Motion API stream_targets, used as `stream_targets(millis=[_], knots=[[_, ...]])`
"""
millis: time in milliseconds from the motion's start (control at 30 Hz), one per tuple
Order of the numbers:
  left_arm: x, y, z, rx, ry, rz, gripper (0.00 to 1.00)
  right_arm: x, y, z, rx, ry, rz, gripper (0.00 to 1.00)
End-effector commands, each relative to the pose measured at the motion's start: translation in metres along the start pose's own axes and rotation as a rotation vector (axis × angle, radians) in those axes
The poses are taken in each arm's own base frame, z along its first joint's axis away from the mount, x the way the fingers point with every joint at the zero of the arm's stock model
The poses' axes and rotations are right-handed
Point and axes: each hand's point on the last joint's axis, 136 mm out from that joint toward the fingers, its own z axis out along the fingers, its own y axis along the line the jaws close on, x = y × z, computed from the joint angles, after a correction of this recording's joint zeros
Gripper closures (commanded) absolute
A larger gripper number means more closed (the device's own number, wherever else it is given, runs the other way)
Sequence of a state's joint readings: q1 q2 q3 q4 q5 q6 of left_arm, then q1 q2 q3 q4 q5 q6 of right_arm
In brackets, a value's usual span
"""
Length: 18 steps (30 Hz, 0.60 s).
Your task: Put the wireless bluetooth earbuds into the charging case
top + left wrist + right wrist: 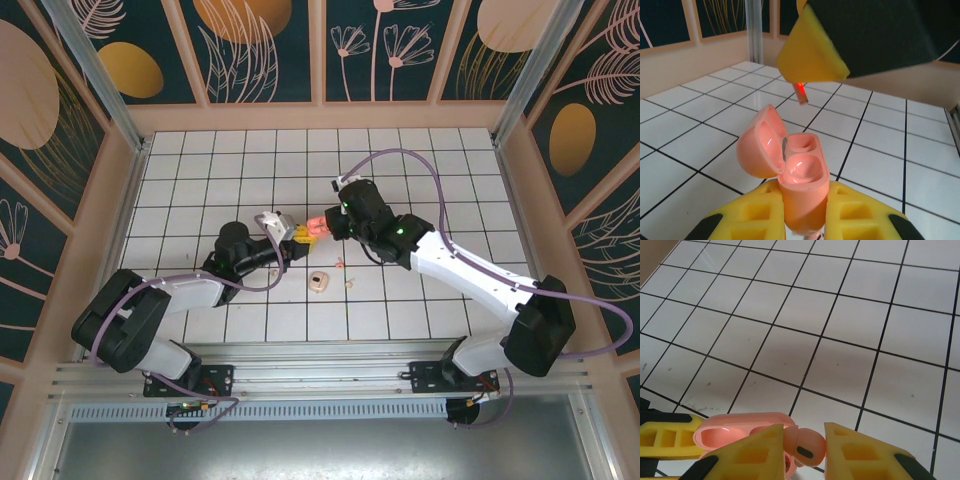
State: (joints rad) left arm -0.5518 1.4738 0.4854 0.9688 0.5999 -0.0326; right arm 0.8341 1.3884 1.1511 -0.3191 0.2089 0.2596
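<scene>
My left gripper [803, 186] is shut on the lower body of a salmon-pink charging case [800, 165] and holds it upright above the tiles. The case's lid [760, 150] is flipped open to the left, and both wells look empty. My right gripper [804, 432] is shut on a pink earbud [810, 446], just above the open case [735, 427]. In the left wrist view the earbud's stem [800, 92] hangs below a right finger [810, 57], above the case's far end. From above, the left gripper [290, 233] and the right gripper [333, 222] meet at the case [312, 224] mid-table.
A cream case [319, 281] lies on the white tiled floor [200, 170] just in front of the grippers. Two small loose buds [349, 281] [343, 265] lie to its right. Wooden walls [320, 115] ring the tiled area.
</scene>
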Motion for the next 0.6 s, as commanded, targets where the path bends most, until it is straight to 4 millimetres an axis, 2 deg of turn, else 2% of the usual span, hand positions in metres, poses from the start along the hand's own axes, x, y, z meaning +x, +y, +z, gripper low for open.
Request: stream_targets(millis=[0, 567], knots=[[-0.026, -0.006, 0.001, 0.033, -0.088, 0.004, 0.94, -0.01, 0.01, -0.005, -0.032, -0.057, -0.048, 0.78], [-0.039, -0.006, -0.001, 0.023, -0.119, 0.012, 0.94, 0.003, 0.018, -0.003, -0.043, -0.016, -0.105, 0.78]])
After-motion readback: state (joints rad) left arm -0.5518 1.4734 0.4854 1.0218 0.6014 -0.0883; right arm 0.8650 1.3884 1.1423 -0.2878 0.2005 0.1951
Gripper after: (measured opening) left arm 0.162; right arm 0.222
